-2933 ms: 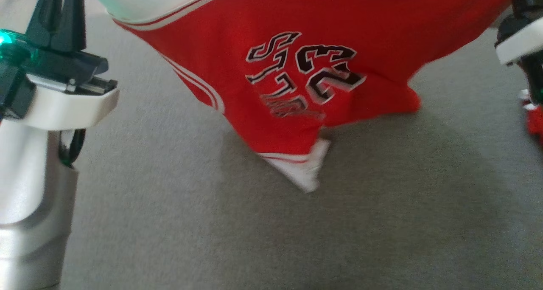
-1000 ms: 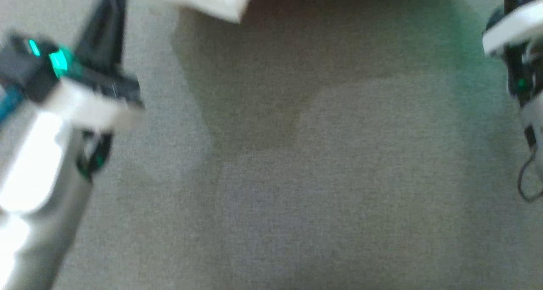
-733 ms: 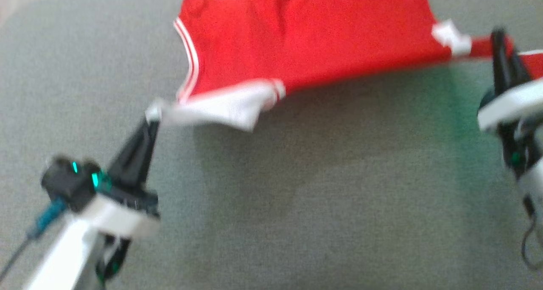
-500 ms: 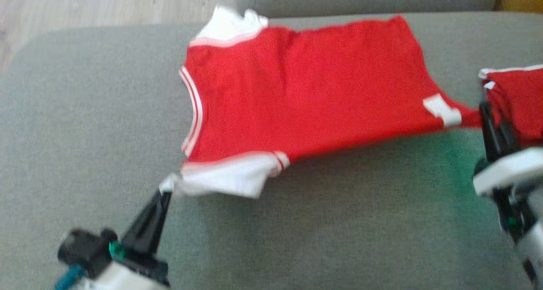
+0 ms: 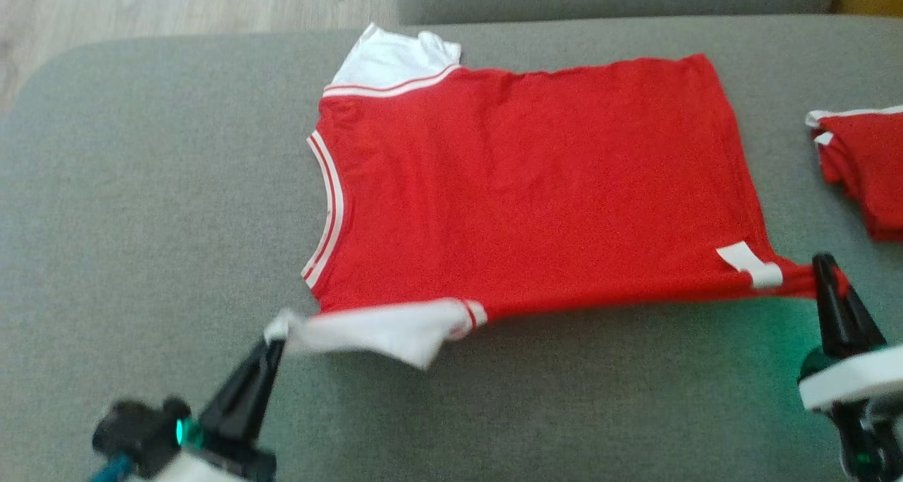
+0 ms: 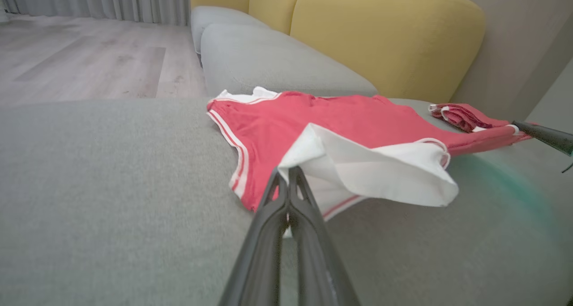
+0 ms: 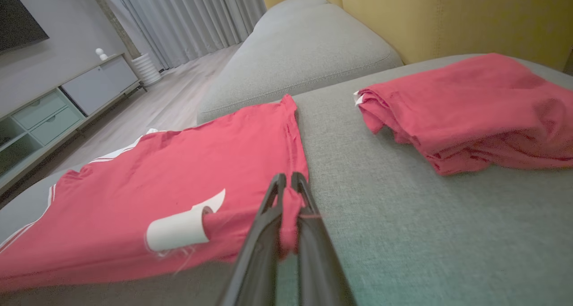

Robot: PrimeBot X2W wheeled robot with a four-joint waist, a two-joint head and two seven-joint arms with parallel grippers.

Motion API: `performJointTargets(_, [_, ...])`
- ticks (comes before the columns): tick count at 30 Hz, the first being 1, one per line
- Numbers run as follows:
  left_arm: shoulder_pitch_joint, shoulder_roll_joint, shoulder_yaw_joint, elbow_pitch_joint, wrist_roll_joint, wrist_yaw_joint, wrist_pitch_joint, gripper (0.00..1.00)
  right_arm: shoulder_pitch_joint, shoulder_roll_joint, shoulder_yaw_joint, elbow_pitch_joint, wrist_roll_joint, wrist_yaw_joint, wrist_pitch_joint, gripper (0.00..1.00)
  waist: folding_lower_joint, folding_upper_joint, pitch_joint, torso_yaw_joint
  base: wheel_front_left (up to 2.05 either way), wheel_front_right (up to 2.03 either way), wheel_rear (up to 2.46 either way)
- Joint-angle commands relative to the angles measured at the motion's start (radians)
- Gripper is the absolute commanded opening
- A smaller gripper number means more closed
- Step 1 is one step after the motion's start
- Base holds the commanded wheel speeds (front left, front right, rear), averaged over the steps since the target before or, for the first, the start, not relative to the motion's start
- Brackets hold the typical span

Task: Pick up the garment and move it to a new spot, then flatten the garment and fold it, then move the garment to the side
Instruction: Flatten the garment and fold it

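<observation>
Head view: broad grey sofa cushion (image 5: 141, 185) underneath everything, with wooden floor (image 5: 176, 2) beyond its far left corner. Spread across the cushion's middle and mostly flat, red jersey (image 5: 529, 185) with white sleeves and a white-striped neckline, collar toward the left, hem toward the right. Near edge raised a little off the cushion, drawn taut between the two grippers. Off to the right, well apart from the jersey, folded red garment (image 5: 864, 171) resting on the same cushion. At the jersey's near left corner, left gripper (image 5: 274, 341), fingers pressed together, pinching the tip of the near white sleeve (image 5: 367, 330); sleeve cloth draped loosely past the fingertips in the left wrist view. At the near right corner, right gripper (image 5: 822, 263), likewise clamped tight, on a bunched bit of red hem. Just beside that pinch, on the jersey, small curled white label (image 5: 749, 264).
</observation>
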Motion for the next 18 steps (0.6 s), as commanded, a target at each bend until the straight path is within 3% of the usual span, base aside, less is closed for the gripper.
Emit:
performJointTargets(1, [-0.082,0.016,0.053,-0.016,-0.002,-0.001,-0.008,0.00,-0.038,-0.019,-0.005,-0.030,-0.012,0.007,0.004,0.00,-0.0001,-0.0001,0.019,0.003,0.00,0.00,0.00])
performJointTargets(9, [-0.355,-0.023,0.024,0.117,0.057,-0.039,-0.014,0.00,-0.203,0.024,-0.048,-0.010,-0.123,0.007,0.088,0.00,-0.0001,-0.0001,0.116,0.020,0.00,0.00,0.00])
performJointTargets(17, [-0.569,-0.061,-0.038,0.318,0.070,-0.065,-0.025,0.00,-0.366,0.046,-0.023,0.111,-0.212,0.007,0.130,0.00,-0.0001,-0.0001,0.182,0.028,0.00,0.00,0.00])
performJointTargets(18, [-0.587,-0.064,-0.046,0.343,0.071,-0.066,-0.027,0.00,-0.381,0.047,-0.016,0.127,-0.220,0.007,0.126,0.12,-0.0001,-0.0001,0.185,0.028,0.00,0.00,0.00])
